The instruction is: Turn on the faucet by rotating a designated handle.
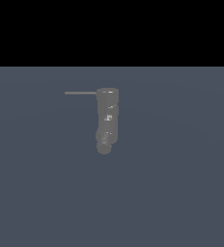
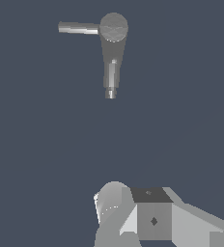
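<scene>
the faucet [image 1: 106,118] is seen in the exterior view as a small dull-grey cylinder standing upright on the slate-blue floor [image 1: 181,183], slightly towards the exterior view's left of centre, with faint bright specks on its side and a rounded knob-like spout end at its foot. the handle [image 1: 80,92], a thin straight dark-grey rod, is joined to the top of the cylinder and is stretched out level towards the exterior view's left. in the wrist view the faucet [image 2: 113,48] is looked down on, its round top cap shown as a disc, with the handle [image 2: 78,28] projecting sideways from it. the gripper [image 2: 133,214] is shown only in the wrist view, as pale grey and white blocks at the picture's edge, well apart from the faucet and touching nothing. whether its fingers are spread or pressed together cannot be told from what is shown. a black band is seen above the floor in the exterior view.
</scene>
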Robot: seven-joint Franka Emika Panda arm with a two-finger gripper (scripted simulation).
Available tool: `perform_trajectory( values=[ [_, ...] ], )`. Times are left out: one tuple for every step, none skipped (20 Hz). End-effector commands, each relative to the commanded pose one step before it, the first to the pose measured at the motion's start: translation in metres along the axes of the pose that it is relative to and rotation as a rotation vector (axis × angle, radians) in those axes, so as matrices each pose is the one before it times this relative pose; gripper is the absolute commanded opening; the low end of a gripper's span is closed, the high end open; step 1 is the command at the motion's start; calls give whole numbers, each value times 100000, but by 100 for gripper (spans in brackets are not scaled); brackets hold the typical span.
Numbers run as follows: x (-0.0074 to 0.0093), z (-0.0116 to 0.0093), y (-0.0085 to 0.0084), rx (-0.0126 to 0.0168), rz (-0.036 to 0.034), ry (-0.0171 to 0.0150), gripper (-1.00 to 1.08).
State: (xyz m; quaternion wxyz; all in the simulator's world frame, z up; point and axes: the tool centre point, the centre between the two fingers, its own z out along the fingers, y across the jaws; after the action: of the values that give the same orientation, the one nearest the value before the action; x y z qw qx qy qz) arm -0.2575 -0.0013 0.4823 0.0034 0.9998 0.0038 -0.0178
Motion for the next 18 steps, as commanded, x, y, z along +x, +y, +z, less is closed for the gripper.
perform_trajectory(
  values=[
    [0,0,1,0,0,0,-100],
    [4,8,-8,-1,69,1,-100],
    [13,26,-40,4,138,1,-100],
    [21,43,-61,6,249,2,-100],
    [30,61,-84,9,352,2,-100],
    [38,78,-108,11,453,3,-100],
    [47,96,-133,14,552,4,-100],
    [56,113,-157,16,655,5,-100],
    [65,131,-181,19,756,5,-100],
    [73,148,-205,22,859,6,-100],
    [82,166,-229,25,961,7,-100],
    [91,183,-254,27,1060,8,-100],
    [100,201,-278,30,1165,9,-100],
    [109,219,-303,33,1267,10,-100],
    [119,237,-328,36,1370,10,-100],
    [128,254,-354,40,1473,11,-100],
    [137,272,-379,43,1579,12,-100],
    [147,291,-405,47,1681,13,-100]
  ],
)
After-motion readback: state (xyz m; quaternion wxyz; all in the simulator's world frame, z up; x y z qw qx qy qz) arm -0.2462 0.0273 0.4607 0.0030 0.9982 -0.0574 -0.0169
